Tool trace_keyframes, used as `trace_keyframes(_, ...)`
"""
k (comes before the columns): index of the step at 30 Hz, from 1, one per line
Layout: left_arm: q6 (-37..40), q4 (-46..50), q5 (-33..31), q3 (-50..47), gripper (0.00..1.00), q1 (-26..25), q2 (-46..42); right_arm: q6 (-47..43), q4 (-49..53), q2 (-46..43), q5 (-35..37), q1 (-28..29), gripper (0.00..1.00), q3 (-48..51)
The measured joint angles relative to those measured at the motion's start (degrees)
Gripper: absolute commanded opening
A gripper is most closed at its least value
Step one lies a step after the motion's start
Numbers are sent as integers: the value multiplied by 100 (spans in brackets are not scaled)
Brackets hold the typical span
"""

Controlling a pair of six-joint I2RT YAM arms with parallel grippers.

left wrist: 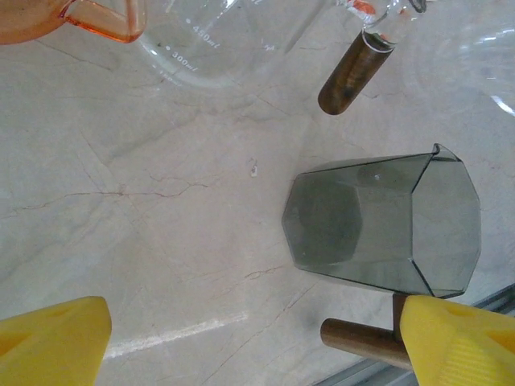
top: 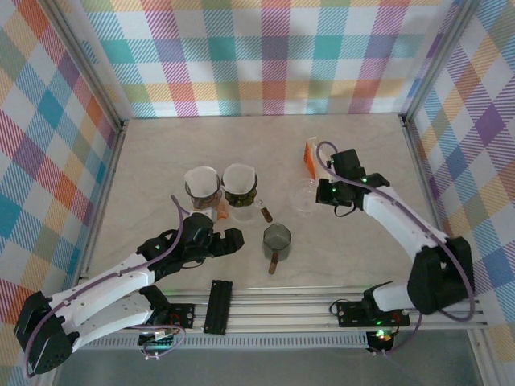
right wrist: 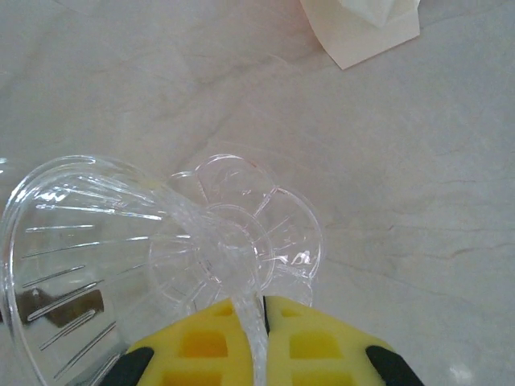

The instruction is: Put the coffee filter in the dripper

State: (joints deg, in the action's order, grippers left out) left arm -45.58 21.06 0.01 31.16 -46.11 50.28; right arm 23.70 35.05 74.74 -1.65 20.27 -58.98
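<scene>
Bright even light, faint soft shadows; close foreground slightly soft

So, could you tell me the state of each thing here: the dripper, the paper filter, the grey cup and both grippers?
Clear plastic dripper: tilted, gripped by a thin edge, no filter inside.
White paper filter: folded flat on the table, apart from the dripper.
Grey glass cup: empty.
Left gripper: open, holding nothing.
Right gripper: shut on the dripper.
</scene>
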Motion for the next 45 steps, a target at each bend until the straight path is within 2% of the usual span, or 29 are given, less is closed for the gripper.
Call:
trace_keyframes(7,0,0,-72,0,93,0,-66,-22,1211,-734,-363,444,0,-398)
trace_keyframes(13,-7,-2,-103,-20,93,0,-70,24,1860,-691,-691,1276,1,-935)
trace_keyframes(17,-22,0,-109,-37,93,0,-85,118,1950,-420,-866,1580,1,-1016)
trace_keyframes(25,-28,146,-142,-116,94,0,-313,155,1886,122,-896,1851,1,-1016)
trace_keyframes(39,-50,149,-216,-179,94,0,-350,155,1705,328,-828,1906,3,-1001)
trace_keyframes(42,-68,149,-223,-181,94,0,-350,153,1685,328,-785,1908,7,-957)
trace_keyframes(45,-72,149,-223,-181,94,0,-350,157,1679,328,-745,1908,18,-903)
